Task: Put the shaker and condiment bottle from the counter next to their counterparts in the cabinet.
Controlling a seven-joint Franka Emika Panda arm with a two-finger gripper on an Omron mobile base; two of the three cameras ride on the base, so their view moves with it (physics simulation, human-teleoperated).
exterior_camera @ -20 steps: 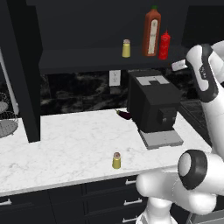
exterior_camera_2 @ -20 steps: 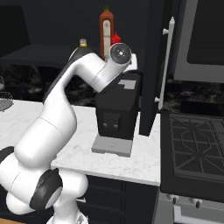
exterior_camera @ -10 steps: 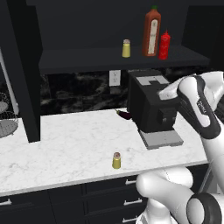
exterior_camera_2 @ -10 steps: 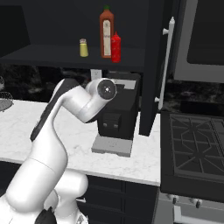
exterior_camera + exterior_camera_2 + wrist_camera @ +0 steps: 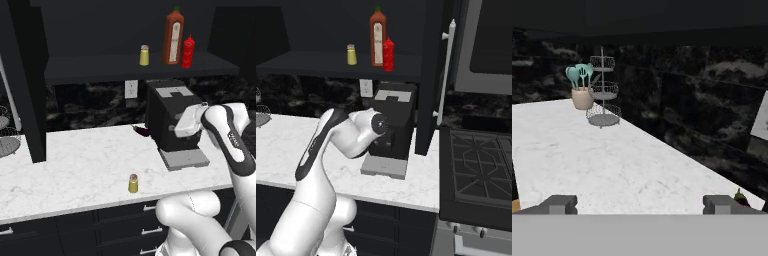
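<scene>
Standing upright at lower centre of the left base view, the shaker (image 5: pixel 133 183) sits on the tabletop (image 5: pixel 75 170) near its front edge. The end effector (image 5: pixel 640 204), fingers spread wide and empty, hangs right of centre by the coffee machine (image 5: pixel 171 117), so the shaker lies down-left of it. The red bottle (image 5: pixel 188 52) already stands in the cabinet (image 5: pixel 100 67), beside the tall bottle (image 5: pixel 173 36).

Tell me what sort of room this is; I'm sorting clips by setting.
A home kitchen, rendered: a marble counter over dark drawers, a coffee machine on it, a gas stove beside it, and sauce bottles on a cabinet shelf.
</scene>
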